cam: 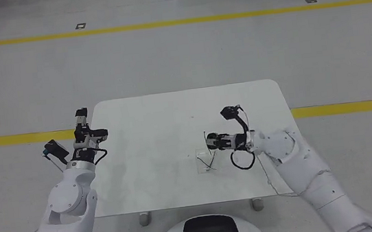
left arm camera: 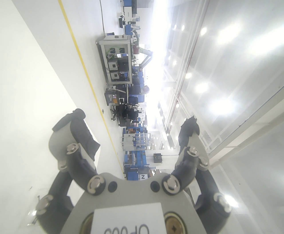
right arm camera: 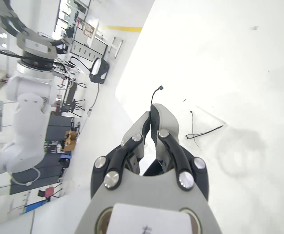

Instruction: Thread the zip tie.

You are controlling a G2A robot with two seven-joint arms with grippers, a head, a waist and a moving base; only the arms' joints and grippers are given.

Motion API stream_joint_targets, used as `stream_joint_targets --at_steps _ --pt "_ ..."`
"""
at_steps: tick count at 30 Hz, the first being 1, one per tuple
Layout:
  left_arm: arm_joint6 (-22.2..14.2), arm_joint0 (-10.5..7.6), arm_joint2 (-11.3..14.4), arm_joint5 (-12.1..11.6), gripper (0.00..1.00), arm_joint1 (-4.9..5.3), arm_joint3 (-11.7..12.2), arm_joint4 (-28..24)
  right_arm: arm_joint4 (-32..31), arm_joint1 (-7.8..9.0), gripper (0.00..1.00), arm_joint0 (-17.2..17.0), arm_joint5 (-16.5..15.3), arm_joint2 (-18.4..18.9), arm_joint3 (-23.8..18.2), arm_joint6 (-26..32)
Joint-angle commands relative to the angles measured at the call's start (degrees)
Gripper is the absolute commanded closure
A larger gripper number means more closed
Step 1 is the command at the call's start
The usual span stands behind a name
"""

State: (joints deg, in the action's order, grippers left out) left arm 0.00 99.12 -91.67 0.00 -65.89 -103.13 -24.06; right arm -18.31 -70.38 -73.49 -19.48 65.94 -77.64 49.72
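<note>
**Right gripper** (right arm camera: 150,114): over the table's (cam: 145,120) right half, pointing toward the table's left side. Its jaws are pressed together on a black zip tie (right arm camera: 155,94). We see the tie rise from between the fingertips (right arm camera: 159,110) in a slight curve and end in its small square head above the tabletop. In the top view, the same gripper (cam: 207,141) sits between the table's centre and its right edge.

**Left gripper** (left arm camera: 133,117): jaws spread wide with nothing between them. In the top view, we find it (cam: 87,124) at the table's left edge, partly outside it, pointing toward the table's far side.

**Loose zip ties** (right arm camera: 205,131): at least two thin black ties lie crossed on the tabletop, on a clear plastic bag (cam: 208,162). The bag lies flat on the table's right half, toward the near edge. The ties are just beside the right gripper and apart from the held tie. We cannot tell their exact number.

**Table**: white, with rounded corners.
</note>
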Motion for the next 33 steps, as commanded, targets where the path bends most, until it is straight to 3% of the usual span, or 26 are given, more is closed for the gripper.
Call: stream_joint_targets --at_steps 1,9,11,24,33 --pt "0.0 0.0 0.0 0.0 0.0 0.0 0.0 0.0 0.0 0.0 1.0 0.0 0.0 0.0 0.0 0.1" --pt "0.0 0.0 0.0 0.0 0.0 0.0 0.0 0.0 0.0 0.0 1.0 0.0 0.0 0.0 0.0 0.1" --pt "0.0 0.0 0.0 0.0 0.0 0.0 0.0 0.0 -1.0 0.03 1.0 -0.5 0.2 -0.1 0.5 -2.3" --pt "0.0 0.0 0.0 0.0 0.0 0.0 0.0 0.0 16.3 0.62 1.0 -7.6 0.0 2.4 -3.2 -13.3" --pt "0.0 0.0 0.0 0.0 0.0 0.0 0.0 0.0 17.1 0.71 1.0 -8.0 0.0 2.4 -3.9 -12.9"
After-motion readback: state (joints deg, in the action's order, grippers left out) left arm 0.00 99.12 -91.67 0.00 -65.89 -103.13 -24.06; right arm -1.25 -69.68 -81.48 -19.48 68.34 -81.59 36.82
